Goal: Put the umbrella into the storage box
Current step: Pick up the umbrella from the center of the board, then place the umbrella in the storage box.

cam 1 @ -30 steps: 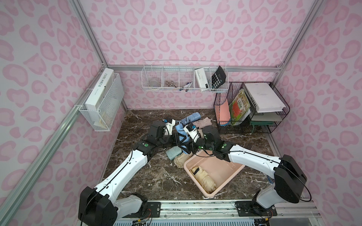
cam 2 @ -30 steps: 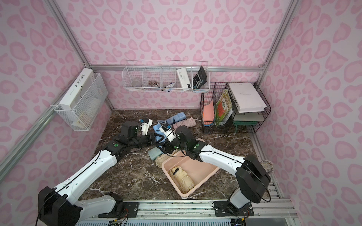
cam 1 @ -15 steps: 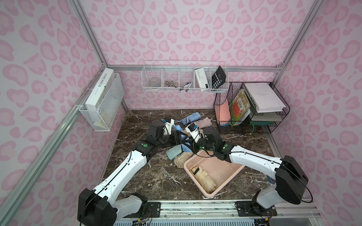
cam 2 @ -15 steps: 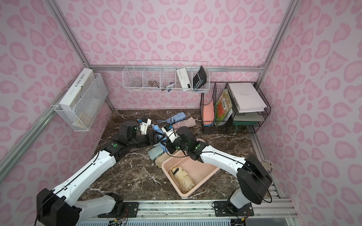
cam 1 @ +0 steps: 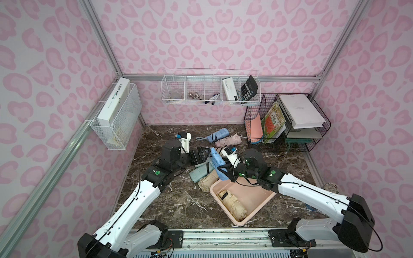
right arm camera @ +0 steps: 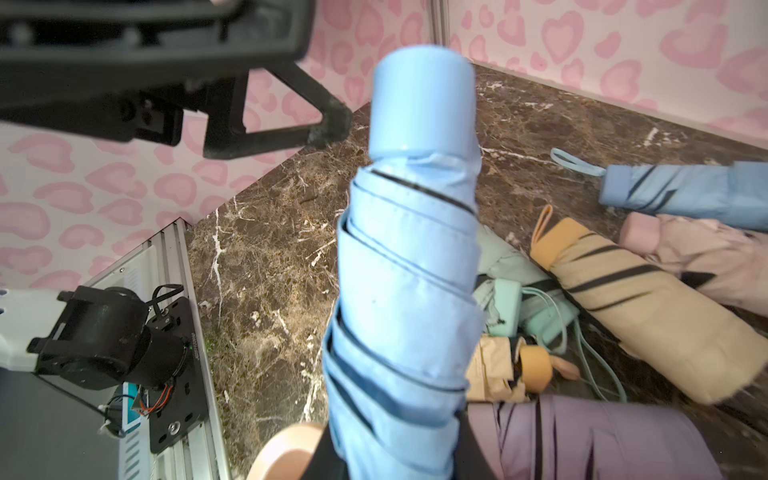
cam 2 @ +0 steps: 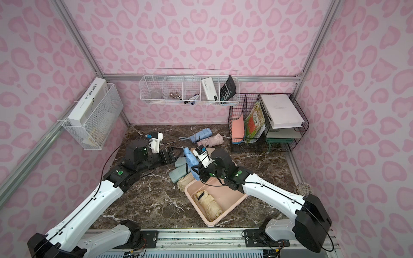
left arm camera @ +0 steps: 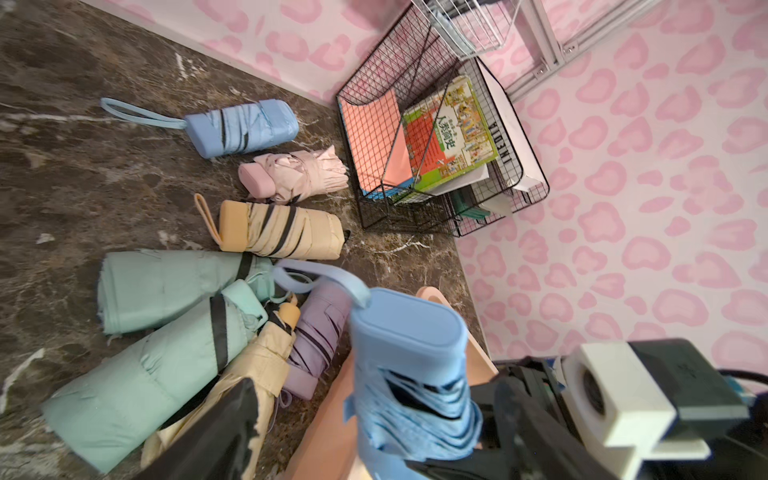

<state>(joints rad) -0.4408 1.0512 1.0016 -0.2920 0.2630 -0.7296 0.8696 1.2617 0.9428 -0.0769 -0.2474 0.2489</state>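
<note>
Pink-spotted walls around a dark marble tabletop point(cam 1: 178, 201). At the right gripper point(cam 1: 225, 173), fingers pinched tight on the canopy end of the light blue umbrella point(right arm camera: 407, 270), which is held tilted with its handle cap pointing up and away. At the left gripper point(cam 1: 206, 156), fingers spread wide, gripping nothing, just beside that handle end. Further out, storage box point(cam 1: 260, 196) on the tabletop with one beige umbrella point(cam 1: 232, 204) already lying inside; mint umbrella point(cam 1: 200, 172) and others heaped against the corner nearest the grippers. Step in hand, by the look of it: the carry, with the umbrella lifted off the heap, near that corner, not yet inside. Next move probably calls for swinging over the open tub, laying it lengthwise beside the beige one, then letting go.
</note>
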